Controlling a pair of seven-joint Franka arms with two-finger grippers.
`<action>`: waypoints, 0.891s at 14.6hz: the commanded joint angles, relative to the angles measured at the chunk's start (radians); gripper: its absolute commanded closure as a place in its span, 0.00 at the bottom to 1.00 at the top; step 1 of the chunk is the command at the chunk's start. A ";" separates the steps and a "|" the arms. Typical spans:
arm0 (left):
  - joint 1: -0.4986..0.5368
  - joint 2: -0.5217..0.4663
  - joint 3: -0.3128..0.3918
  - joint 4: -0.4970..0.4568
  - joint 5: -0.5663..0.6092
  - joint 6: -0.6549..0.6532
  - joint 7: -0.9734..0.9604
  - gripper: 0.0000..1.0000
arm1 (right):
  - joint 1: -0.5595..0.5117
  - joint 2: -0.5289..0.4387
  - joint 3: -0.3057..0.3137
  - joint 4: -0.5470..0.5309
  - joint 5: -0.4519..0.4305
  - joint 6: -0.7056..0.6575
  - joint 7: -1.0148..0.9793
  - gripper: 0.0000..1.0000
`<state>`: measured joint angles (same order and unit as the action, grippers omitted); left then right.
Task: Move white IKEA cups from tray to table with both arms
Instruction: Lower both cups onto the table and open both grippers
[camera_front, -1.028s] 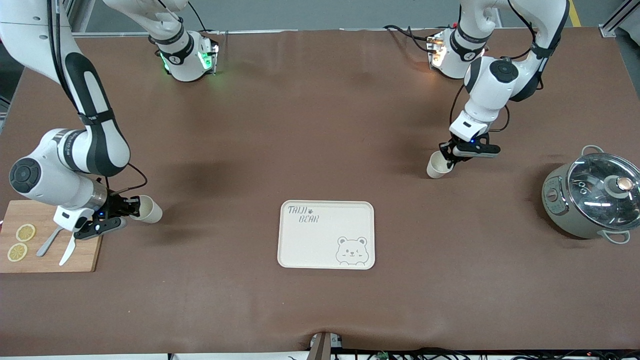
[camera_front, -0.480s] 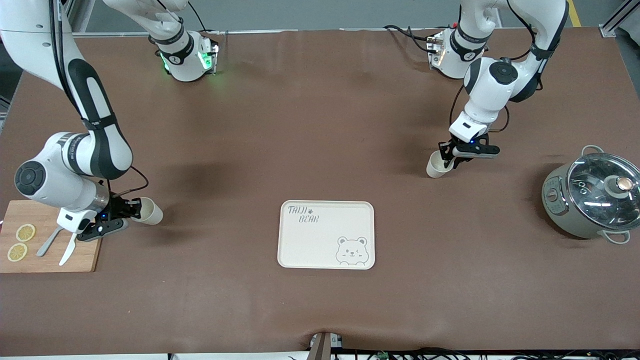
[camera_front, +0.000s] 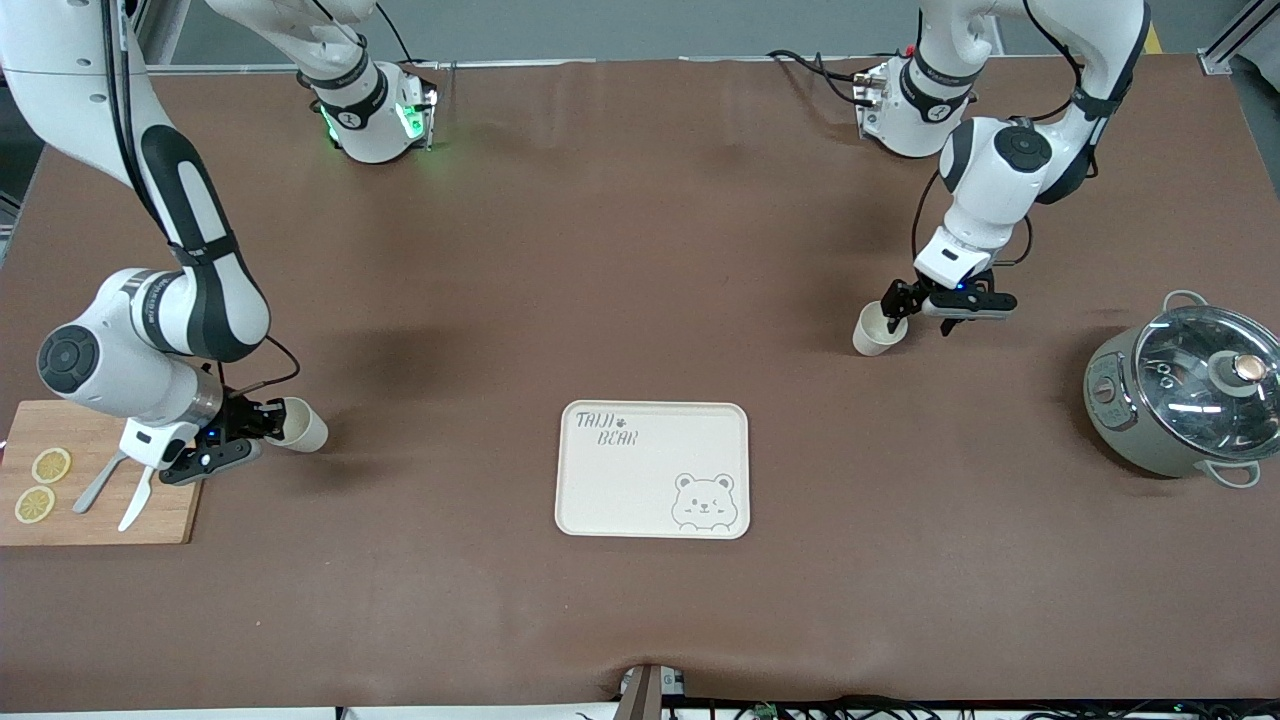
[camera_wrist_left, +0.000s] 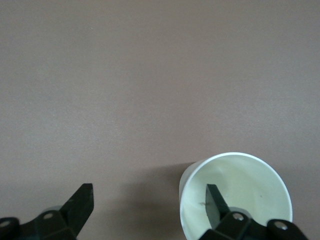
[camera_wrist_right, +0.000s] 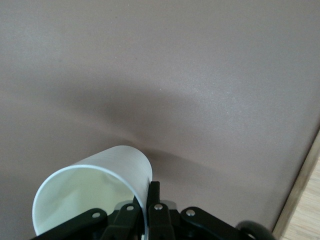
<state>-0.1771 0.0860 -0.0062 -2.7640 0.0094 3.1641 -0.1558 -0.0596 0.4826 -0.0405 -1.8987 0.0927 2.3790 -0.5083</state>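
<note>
Where the surface (camera_front: 640, 620) runs toward the left arm's end, one cup (camera_front: 877, 329) is set upright, one finger (camera_wrist_left: 216, 204) of the left gripper (camera_front: 915, 312) inside its rim, fingers spread. Toward the right arm's end, a second cup (camera_front: 299, 425) is pinched at its rim, tilted, by the right gripper (camera_front: 262, 421), beside a board (camera_front: 100, 520). Between the cups, nearer the camera, a tray (camera_front: 652, 470) is placed. Near the left arm's end, a pot (camera_front: 1185, 395) is stood.

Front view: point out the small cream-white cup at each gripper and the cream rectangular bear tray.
Cup at left gripper (camera_front: 876, 332), front view, side wall.
Cup at right gripper (camera_front: 303, 427), front view, side wall.
Bear tray (camera_front: 650, 480), front view, bare middle.
</note>
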 joint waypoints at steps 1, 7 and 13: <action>0.010 -0.003 -0.003 -0.006 0.014 0.013 -0.002 0.00 | -0.011 -0.002 0.007 -0.017 0.009 0.028 -0.025 1.00; 0.002 -0.081 -0.006 0.004 0.014 -0.099 -0.042 0.00 | -0.011 -0.004 0.007 -0.051 0.009 0.081 -0.039 1.00; 0.007 -0.140 -0.046 0.163 0.014 -0.395 -0.100 0.00 | -0.009 -0.006 0.008 -0.094 0.009 0.144 -0.048 1.00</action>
<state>-0.1784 -0.0356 -0.0245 -2.6763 0.0094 2.8882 -0.2092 -0.0596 0.4839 -0.0404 -1.9600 0.0927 2.4868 -0.5299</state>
